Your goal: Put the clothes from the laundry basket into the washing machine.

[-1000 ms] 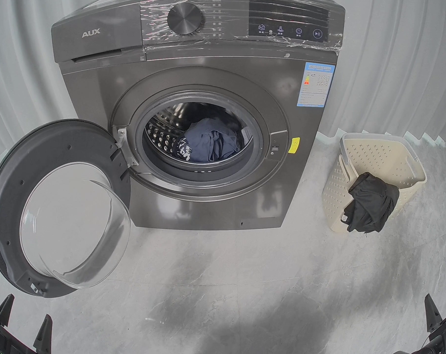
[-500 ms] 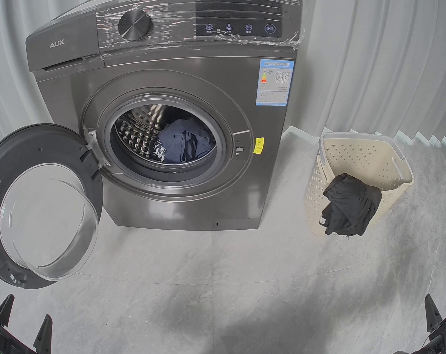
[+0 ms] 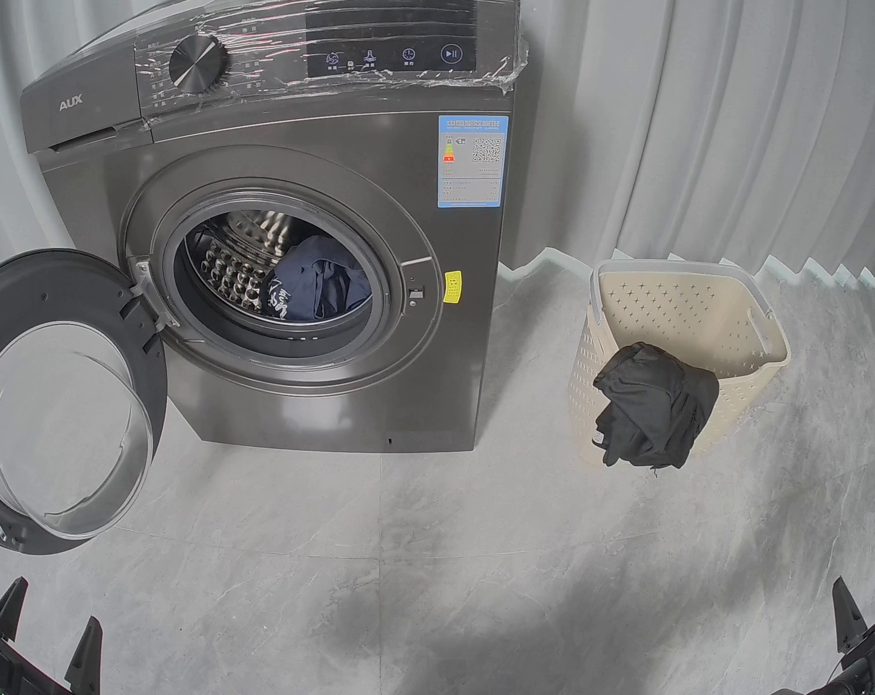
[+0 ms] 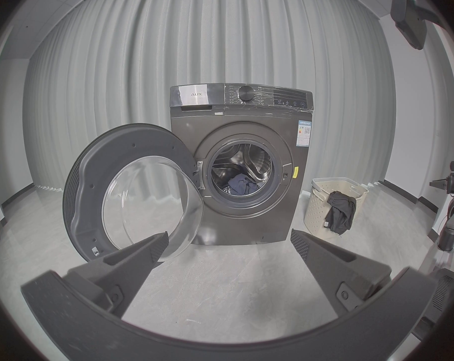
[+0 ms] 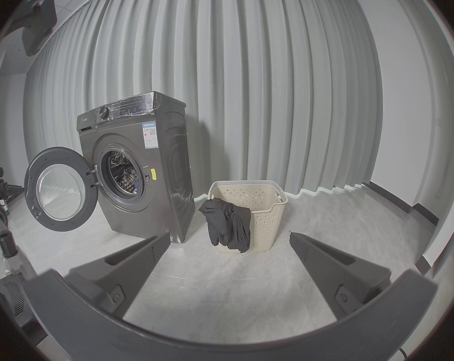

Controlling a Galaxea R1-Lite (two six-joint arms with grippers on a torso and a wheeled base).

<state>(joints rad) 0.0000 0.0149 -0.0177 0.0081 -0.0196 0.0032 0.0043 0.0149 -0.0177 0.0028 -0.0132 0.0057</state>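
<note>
The head camera swings off the washing machine (image 3: pixel 292 147) toward the laundry basket (image 3: pixel 688 264) to its right, where a black garment (image 3: pixel 654 403) drapes the rim. The left gripper (image 4: pixel 228 236) and right gripper (image 5: pixel 229 236) gape empty, so pickup likely comes next.

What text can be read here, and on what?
Drawer front: brand logo, left unquoted.
Blue label: too small to read.
Yellow sticker: too small.
Panel: icons; print by the dial blurred.
Garment in drum: white print, unreadable.
</note>
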